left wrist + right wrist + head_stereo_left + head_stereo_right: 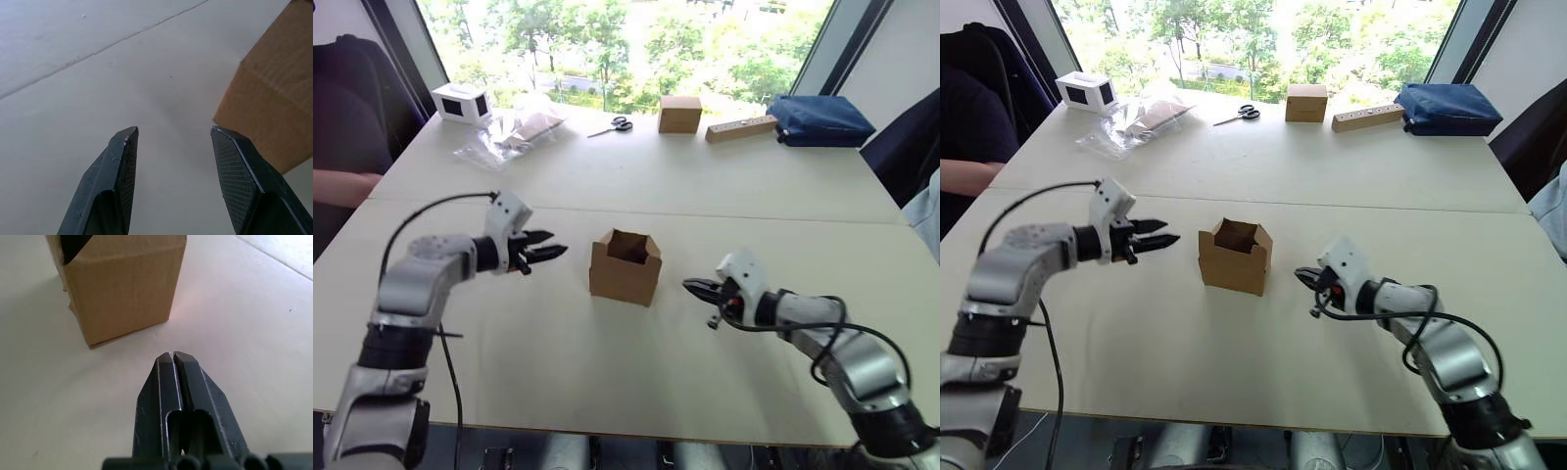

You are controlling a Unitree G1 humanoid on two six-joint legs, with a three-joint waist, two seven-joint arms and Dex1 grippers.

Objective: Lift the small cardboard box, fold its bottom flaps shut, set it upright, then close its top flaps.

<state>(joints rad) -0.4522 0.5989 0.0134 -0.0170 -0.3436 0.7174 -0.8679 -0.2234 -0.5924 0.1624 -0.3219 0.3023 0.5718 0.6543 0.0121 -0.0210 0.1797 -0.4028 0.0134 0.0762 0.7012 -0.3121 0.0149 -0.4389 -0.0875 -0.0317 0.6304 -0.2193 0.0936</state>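
small cardboard box (625,267) stands mid-table, top open, ready to grab | left gripper (546,252) fingers apart, beside it | right gripper (696,286) fingers closed, near

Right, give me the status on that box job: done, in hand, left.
Done, by the look of it: the small cardboard box stands upright on the table, bottom down. In hand: nothing; the left gripper is open beside it, the right gripper is shut, and both are apart from it. Left: the top flaps, not yet closed.
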